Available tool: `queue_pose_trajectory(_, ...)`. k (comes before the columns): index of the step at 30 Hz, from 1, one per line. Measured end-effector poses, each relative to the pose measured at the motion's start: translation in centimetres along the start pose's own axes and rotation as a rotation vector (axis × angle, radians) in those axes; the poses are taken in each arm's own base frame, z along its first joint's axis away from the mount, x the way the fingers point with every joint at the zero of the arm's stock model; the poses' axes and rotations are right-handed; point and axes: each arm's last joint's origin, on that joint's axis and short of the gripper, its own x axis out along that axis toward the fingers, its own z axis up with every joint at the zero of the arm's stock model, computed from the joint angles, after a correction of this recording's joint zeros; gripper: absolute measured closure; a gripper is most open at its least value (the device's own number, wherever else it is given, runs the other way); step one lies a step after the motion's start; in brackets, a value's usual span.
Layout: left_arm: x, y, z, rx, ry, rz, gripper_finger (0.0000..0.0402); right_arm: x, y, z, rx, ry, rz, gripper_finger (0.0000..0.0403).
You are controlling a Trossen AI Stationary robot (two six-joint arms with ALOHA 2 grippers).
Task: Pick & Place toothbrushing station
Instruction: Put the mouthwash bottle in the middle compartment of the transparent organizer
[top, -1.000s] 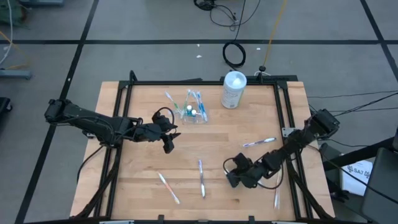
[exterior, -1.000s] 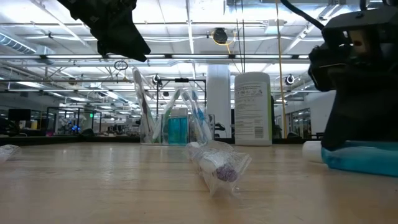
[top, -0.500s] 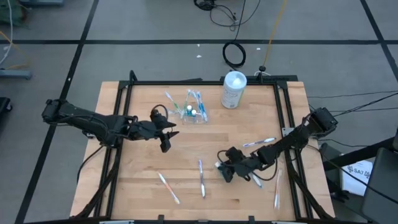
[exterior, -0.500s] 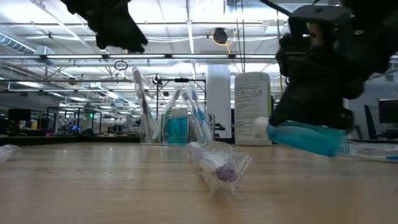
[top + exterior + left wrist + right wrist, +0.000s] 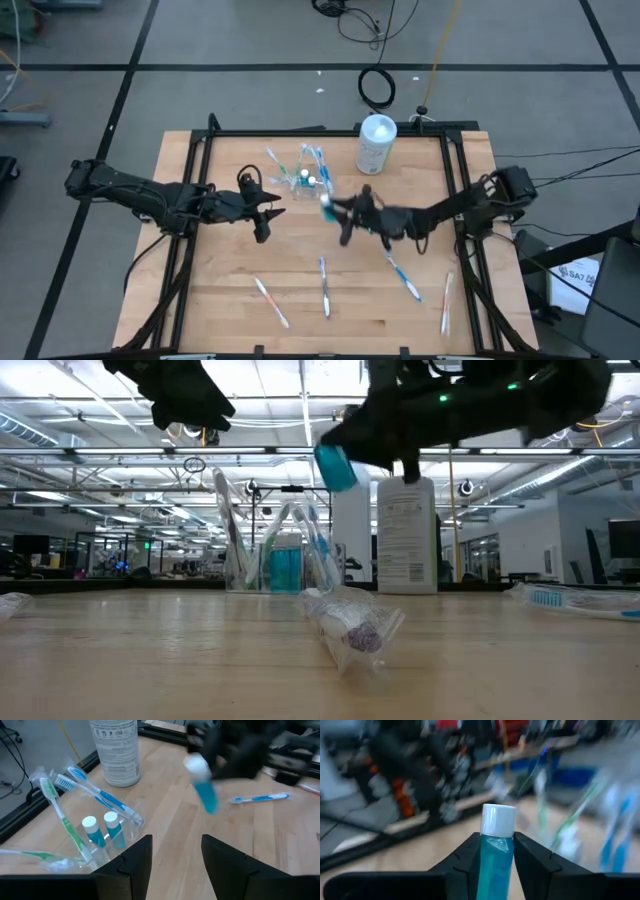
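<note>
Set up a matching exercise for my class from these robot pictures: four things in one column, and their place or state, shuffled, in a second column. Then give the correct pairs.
Column one
1. toothpaste tube
2. clear tumbler
3. white lidded container
4. left end effector

Column two
A. standing at the table's far edge, right of the tumbler
B. open, holding nothing, hovering left of the tumbler
C. held above the table in the right end effector
D. standing on the table with toothbrushes and two tubes in it

Pairs: 1-C, 2-D, 3-A, 4-B
</note>
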Motion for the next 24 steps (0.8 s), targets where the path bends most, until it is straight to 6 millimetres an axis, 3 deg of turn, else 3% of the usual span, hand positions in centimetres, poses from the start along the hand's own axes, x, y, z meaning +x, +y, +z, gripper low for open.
queue_pose_trajectory(4, 0.0, 0.0, 0.0, 0.006, -0.001, 0.003, 0.0224, 1.4, -2.4, 1.9, -0.043, -0.124, -0.028, 0.0307)
queue_pose_trajectory(8, 0.1, 0.3, 0.1, 0.016, -0.003, 0.015, 0.0224, 2.9, -3.7, 2.6, -0.031, -0.141, 0.027, 0.0307)
queue_pose_trajectory(14, 0.5, 0.8, 0.3, -0.047, -0.022, 0.080, 0.0224, 5.0, -2.7, 1.7, -0.125, -0.111, 0.148, 0.0307)
queue_pose_trajectory(24, 2.8, -0.1, -0.7, 0.074, 0.075, -0.014, 0.0224, 4.9, -2.4, 1.2, -0.154, -0.071, 0.230, 0.0307)
